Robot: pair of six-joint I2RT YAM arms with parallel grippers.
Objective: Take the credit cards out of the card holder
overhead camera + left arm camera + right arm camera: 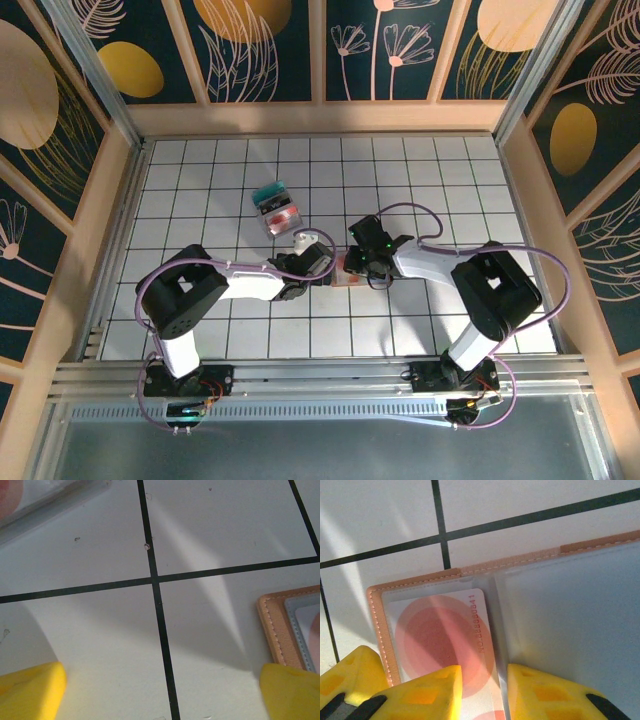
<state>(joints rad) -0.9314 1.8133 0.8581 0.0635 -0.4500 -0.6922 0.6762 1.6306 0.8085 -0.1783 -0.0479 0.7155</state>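
The card holder (349,272) lies open on the table between my two grippers, salmon rim (420,578) around a blue-grey inside. A white card with pink circles (440,635) sits in its left pocket. My right gripper (484,692) hovers low over the holder with its jaws a little apart; one fingertip (420,695) rests over the card, the other over the fold. My left gripper (162,692) stands wide open above bare table just left of the holder's corner (272,625), nothing between its fingers. Both grippers (322,262) (358,265) nearly meet at the holder.
A clear plastic case of cards (275,205), one teal and others red and white, lies on the tiled table behind the left gripper; an edge of it (45,502) shows in the left wrist view. Wooden walls (120,200) fence the table.
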